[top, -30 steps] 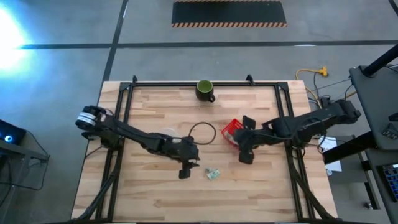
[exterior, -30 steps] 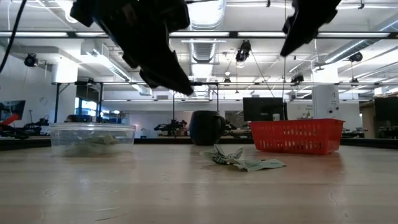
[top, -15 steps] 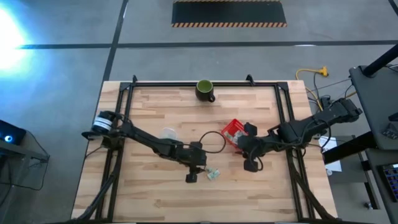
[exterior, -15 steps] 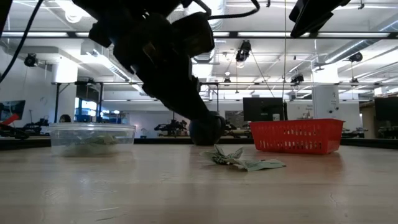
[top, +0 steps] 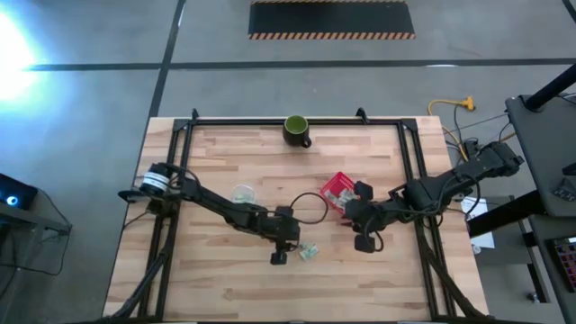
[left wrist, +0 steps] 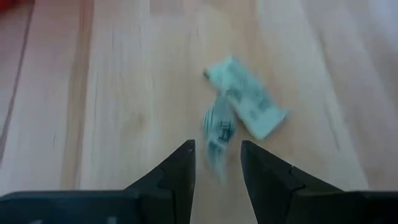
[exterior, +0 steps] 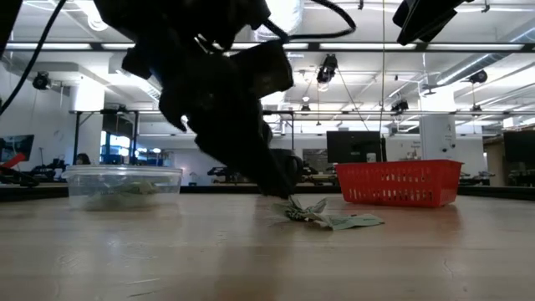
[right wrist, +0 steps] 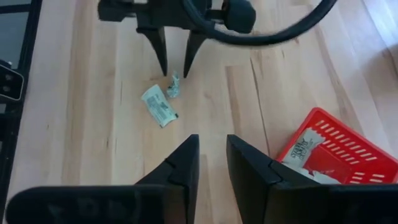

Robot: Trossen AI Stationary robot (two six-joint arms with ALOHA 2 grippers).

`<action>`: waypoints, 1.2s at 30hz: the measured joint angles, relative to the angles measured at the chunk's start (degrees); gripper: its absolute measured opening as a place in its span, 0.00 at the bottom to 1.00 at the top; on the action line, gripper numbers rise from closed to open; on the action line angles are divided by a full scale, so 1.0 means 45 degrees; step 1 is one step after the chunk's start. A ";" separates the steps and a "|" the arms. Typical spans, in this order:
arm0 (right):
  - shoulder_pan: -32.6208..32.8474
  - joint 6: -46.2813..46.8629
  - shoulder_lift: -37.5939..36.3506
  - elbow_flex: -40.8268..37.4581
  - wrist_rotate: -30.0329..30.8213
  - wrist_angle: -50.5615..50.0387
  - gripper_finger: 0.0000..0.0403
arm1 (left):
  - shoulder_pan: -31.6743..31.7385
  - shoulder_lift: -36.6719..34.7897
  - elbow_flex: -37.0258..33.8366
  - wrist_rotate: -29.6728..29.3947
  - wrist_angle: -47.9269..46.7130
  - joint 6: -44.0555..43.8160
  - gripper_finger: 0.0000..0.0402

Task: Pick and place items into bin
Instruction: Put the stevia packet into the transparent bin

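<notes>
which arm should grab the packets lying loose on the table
Left. Its gripper is low over the two packets, open fingers straddling the nearer one. The right gripper hangs high beside the red basket, farther off.

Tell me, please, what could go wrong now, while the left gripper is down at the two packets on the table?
1. The left gripper has its open fingers astride one packet, which touches the second packet; closing may drag or lift both.
2. The packet looks flat and crinkled, so the fingertips may slip.
3. The right gripper hovers near the red basket; the arms could crowd there.
</notes>
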 joint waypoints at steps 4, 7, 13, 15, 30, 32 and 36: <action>0.0023 0.0068 0.0000 -0.0039 0.0000 0.0015 0.19 | 0.0003 0.0240 0.0007 -0.0005 0.0298 -0.0004 0.28; 0.0018 0.0138 0.0000 -0.0049 0.0005 0.0011 0.20 | 0.0015 0.0342 -0.0053 0.0005 0.0300 -0.0026 0.28; 0.0018 0.0185 0.0000 -0.0068 0.0000 0.0014 0.18 | 0.0015 0.0618 0.0049 0.0010 0.0783 -0.0028 0.28; 0.0018 0.0187 0.0000 -0.0068 0.0000 0.0005 0.18 | 0.0015 0.0636 0.0049 0.0014 0.0731 -0.0034 0.28; 0.0018 0.0185 0.0000 -0.0087 -0.0005 0.0010 0.18 | 0.0015 0.0632 0.0044 0.0024 0.0800 -0.0363 0.03; 0.0018 0.0185 0.0000 -0.0087 -0.0005 0.0010 0.17 | 0.0015 0.0594 0.0044 0.0022 0.0800 -0.0402 0.01; 0.0018 0.0185 0.0000 -0.0087 -0.0005 0.0010 0.16 | 0.0015 0.0399 0.0101 0.0019 0.0800 -0.0388 0.01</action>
